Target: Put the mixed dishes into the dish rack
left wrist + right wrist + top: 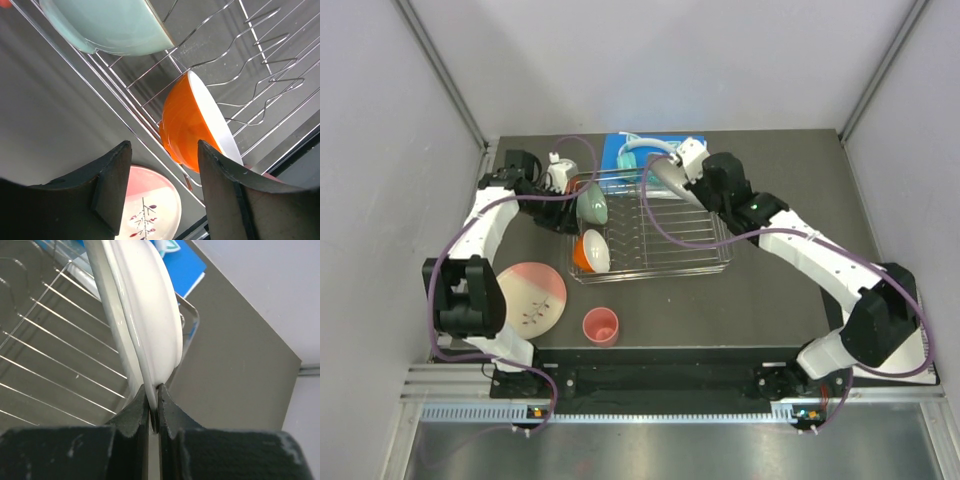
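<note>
**A:** From overhead, where is the dish rack (680,258)?

**B:** In the middle of the tabletop (750,310). The mint green bowl (592,203) stands on edge at the rack's 9 o'clock side. The orange bowl (588,252) lies tipped at its 8 o'clock corner. The pink-and-cream plate (532,298) lies flat on the tabletop at 8 o'clock from the rack, and the coral pink cup (601,326) stands mouth-up at 7 o'clock.

**A:** And at the far end?

**B:** A blue book (616,152) with teal headphones (634,150) on it lies at 12 o'clock, just beyond the rack. A white plate (145,305) is up on edge at that same end.

**A:** Is it held?

**B:** The overhead view hides the grip. The right wrist camera shows it: the right gripper (154,399) is clamped on the plate's rim, jaws nearly meeting, with the rack wires at 9 o'clock of the plate. No view shows whether the plate's far edge touches a wire.

**A:** What about the left gripper (164,150)?

**B:** From overhead it is only a dark shape by the mint green bowl. Its own camera shows the jaws spread apart with nothing between them. They hang above the orange bowl, which shows its white inside and leans in the wires. The mint green bowl is at 11 o'clock in that view and the pink-and-cream plate at 6 o'clock, outside the rack.
</note>
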